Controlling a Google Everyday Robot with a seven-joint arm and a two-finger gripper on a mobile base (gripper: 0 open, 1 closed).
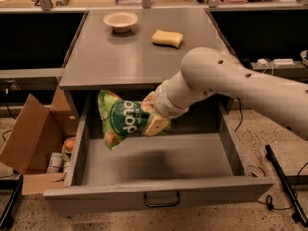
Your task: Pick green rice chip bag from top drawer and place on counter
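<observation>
The green rice chip bag [121,119] hangs in the air above the open top drawer [159,165], just under the counter's front edge. My gripper [153,117] is shut on the bag's right end and holds it clear of the drawer floor. The bag is tilted, with its white lettering facing me. The arm reaches in from the right, over the drawer's right side. The counter [130,57] lies behind and above the bag.
A small pale bowl [120,20] and a yellow sponge [167,38] sit at the back of the counter. An open brown cardboard box [33,138] with items stands left of the drawer. Cables and a dark rod [284,186] lie on the floor at right.
</observation>
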